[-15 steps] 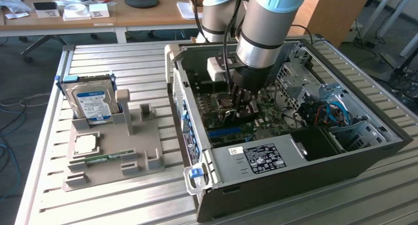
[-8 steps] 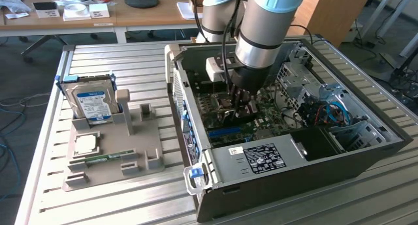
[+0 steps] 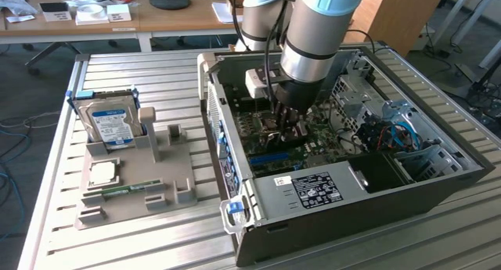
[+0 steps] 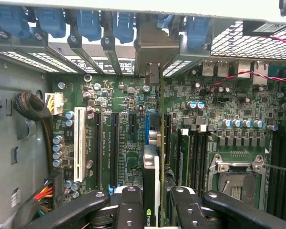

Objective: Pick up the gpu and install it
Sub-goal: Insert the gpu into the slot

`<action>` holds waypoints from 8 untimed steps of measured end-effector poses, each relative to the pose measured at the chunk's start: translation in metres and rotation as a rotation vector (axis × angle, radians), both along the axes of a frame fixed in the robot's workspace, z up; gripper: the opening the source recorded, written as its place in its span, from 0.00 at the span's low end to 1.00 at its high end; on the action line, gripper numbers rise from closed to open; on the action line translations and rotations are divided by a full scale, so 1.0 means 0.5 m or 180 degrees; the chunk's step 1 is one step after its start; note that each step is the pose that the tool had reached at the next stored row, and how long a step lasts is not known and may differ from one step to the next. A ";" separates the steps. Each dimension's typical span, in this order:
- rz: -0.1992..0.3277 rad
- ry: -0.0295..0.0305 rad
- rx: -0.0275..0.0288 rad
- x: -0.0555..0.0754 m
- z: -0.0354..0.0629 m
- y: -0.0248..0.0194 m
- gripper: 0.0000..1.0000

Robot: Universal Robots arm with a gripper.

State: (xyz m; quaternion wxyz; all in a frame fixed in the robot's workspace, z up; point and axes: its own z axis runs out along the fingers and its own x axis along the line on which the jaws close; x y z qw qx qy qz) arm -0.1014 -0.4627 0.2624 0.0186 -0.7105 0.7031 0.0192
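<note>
The gpu (image 4: 151, 174) shows edge-on in the wrist view, a thin card with a green logo near my fingers (image 4: 128, 207). My gripper (image 4: 155, 210) is shut on it, one finger on each face. The card's metal bracket (image 4: 155, 47) reaches the row of rear slot openings. The card stands upright over the motherboard, along a blue slot (image 4: 146, 129); I cannot tell whether it touches the slot. In the exterior view my gripper (image 3: 285, 129) is down inside the open computer case (image 3: 329, 191), with the dark gpu (image 3: 288, 136) below the fingers.
Blue latches (image 4: 88, 21) line the case's rear wall. A white slot (image 4: 78, 143), black slots and a CPU socket (image 4: 236, 183) lie on the board. Outside the case, a grey fixture (image 3: 168, 164) holds a hard drive (image 3: 114, 120), a processor (image 3: 102, 173) and a RAM stick (image 3: 125, 191).
</note>
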 end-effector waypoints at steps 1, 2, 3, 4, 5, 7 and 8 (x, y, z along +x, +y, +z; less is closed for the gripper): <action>0.0000 0.0000 0.0000 0.000 -0.001 0.0000 0.27; 0.0000 0.0000 -0.0001 0.000 -0.001 0.0000 0.27; 0.0000 0.0001 -0.0001 0.000 -0.001 0.0000 0.27; 0.0000 0.0001 -0.0001 0.000 -0.001 0.0000 0.27; 0.0000 0.0000 -0.0001 0.000 -0.001 0.0000 0.27; 0.0000 0.0000 0.0000 0.000 -0.001 0.0000 0.27; 0.0000 -0.0001 0.0001 0.000 -0.003 0.0002 0.27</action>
